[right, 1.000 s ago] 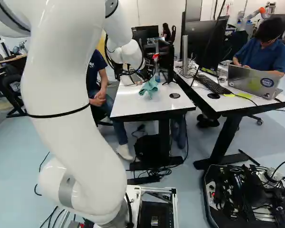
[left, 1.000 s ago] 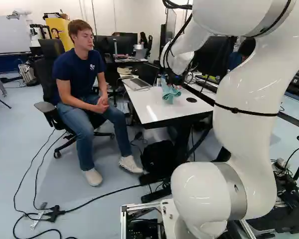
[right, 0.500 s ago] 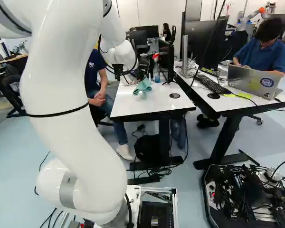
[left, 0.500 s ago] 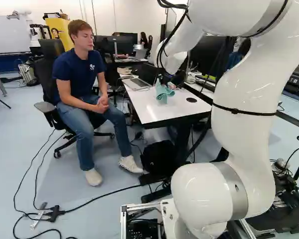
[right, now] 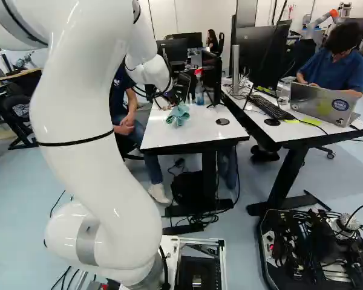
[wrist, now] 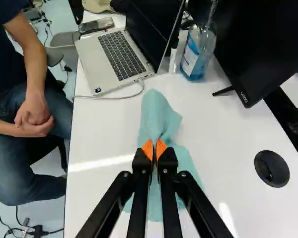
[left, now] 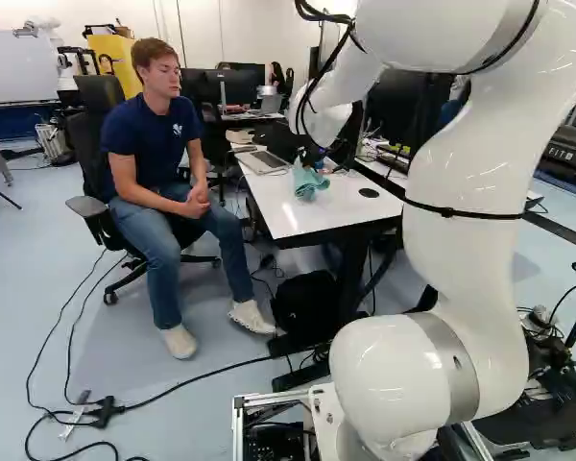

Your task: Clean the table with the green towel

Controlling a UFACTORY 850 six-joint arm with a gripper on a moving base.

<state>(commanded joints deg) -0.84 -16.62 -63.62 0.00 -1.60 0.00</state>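
Arm (left: pixel 463 173) outstretched, fingers (wrist: pixel 147 149) pinched together

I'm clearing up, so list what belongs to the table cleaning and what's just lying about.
For the job:
green towel, gripped by the fingers
white table

Lying about:
laptop
spray bottle, though possibly for cleaning
monitor
black bag

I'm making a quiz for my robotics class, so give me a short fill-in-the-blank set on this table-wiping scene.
The fingers have ___ pads and are shut on the towel.
A spray ___ stands between the laptop and the monitor.
The tabletop beneath the towel is ___ in colour.

Missing words: orange; bottle; white.
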